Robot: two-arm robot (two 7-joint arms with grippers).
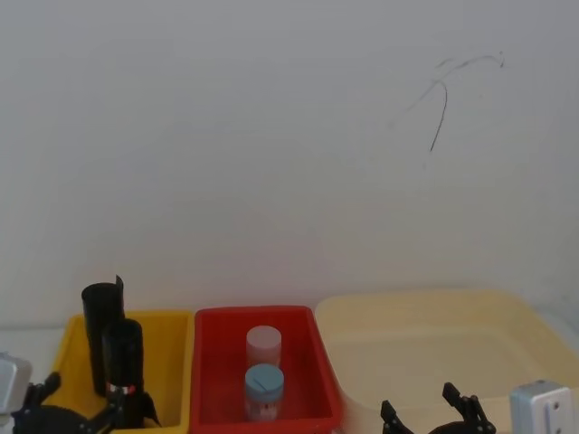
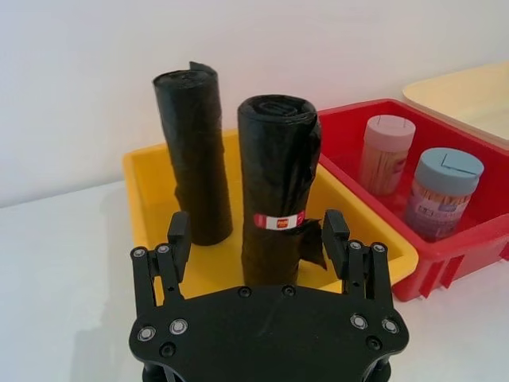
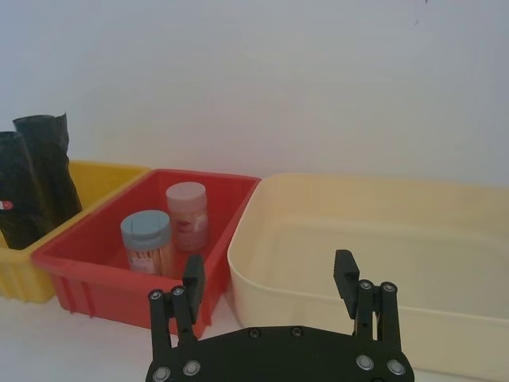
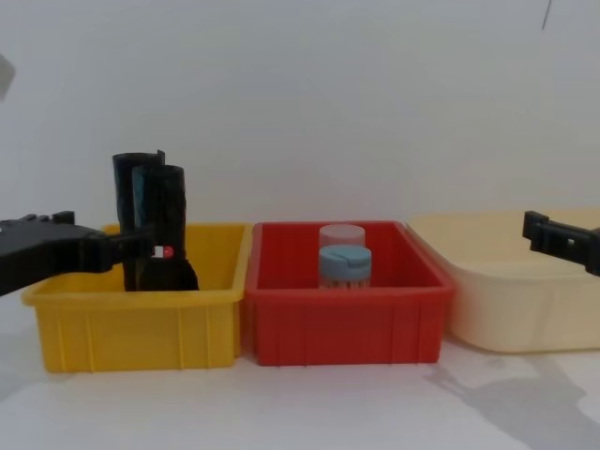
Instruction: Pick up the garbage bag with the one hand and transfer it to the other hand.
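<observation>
Garbage bag (image 2: 278,159): thin black plastic film, wrinkled, faint sheen. Its label band (image 2: 279,220) looks like paper. Plain black roll (image 2: 193,151): same crinkled film. Yellow bin (image 4: 141,328), red bin (image 4: 342,328), cream tub (image 4: 506,309): smooth moulded plastic, slightly glossy. Left gripper (image 2: 256,225): hard, matt black, bright metal screws. Table (image 2: 64,263): white, smooth, matt.

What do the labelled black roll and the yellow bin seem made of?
The garbage bag: thin black plastic film, faintly glossy, going by its wrinkled wound layers and loose flap. The yellow bin: probably rigid moulded plastic, smooth, with ribbed outer walls.
</observation>
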